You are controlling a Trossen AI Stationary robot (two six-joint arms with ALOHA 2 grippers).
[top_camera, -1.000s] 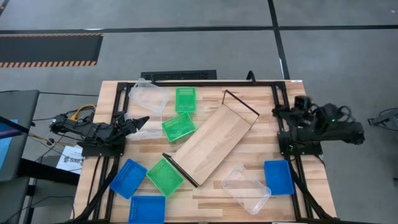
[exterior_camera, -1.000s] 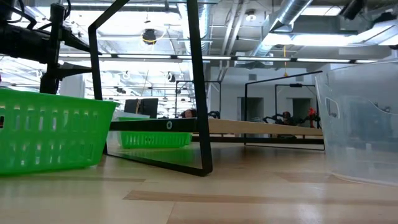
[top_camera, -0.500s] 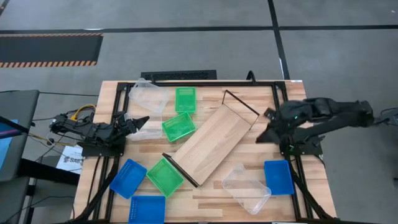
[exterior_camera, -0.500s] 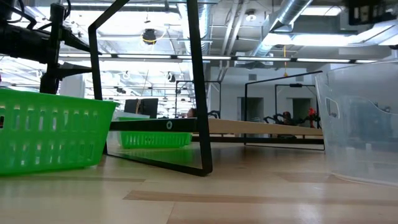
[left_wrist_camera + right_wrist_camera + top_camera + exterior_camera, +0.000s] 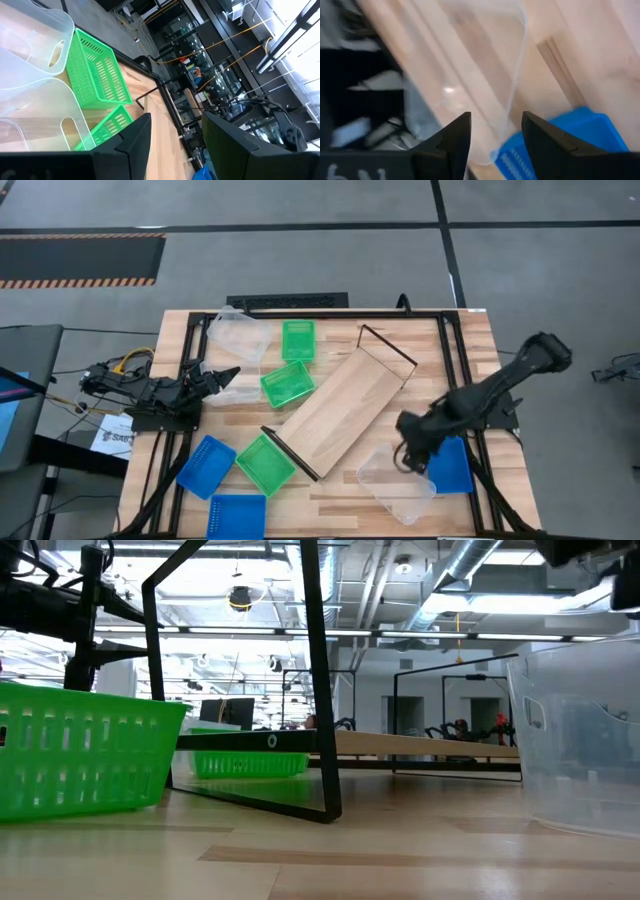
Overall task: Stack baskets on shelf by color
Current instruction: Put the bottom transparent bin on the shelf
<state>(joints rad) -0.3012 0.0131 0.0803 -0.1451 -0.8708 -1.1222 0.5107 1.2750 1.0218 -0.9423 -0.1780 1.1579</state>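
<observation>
Over table [image 5: 400, 400], right gripper [image 5: 407, 461] newly above clear basket [image 5: 396, 481].

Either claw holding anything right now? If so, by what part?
Nothing held. Right claw is open above the near rim of the clear basket, beside the blue basket. Left claw waits open at the table's left side.

even, bright light falls on my table [image 5: 400, 330] from above with only soft shadows, ceiling lamps [image 5: 240, 598] glare white in the low view, and my right wrist view is smeared with blur, the clear basket [image 5: 485, 75] barely legible.
</observation>
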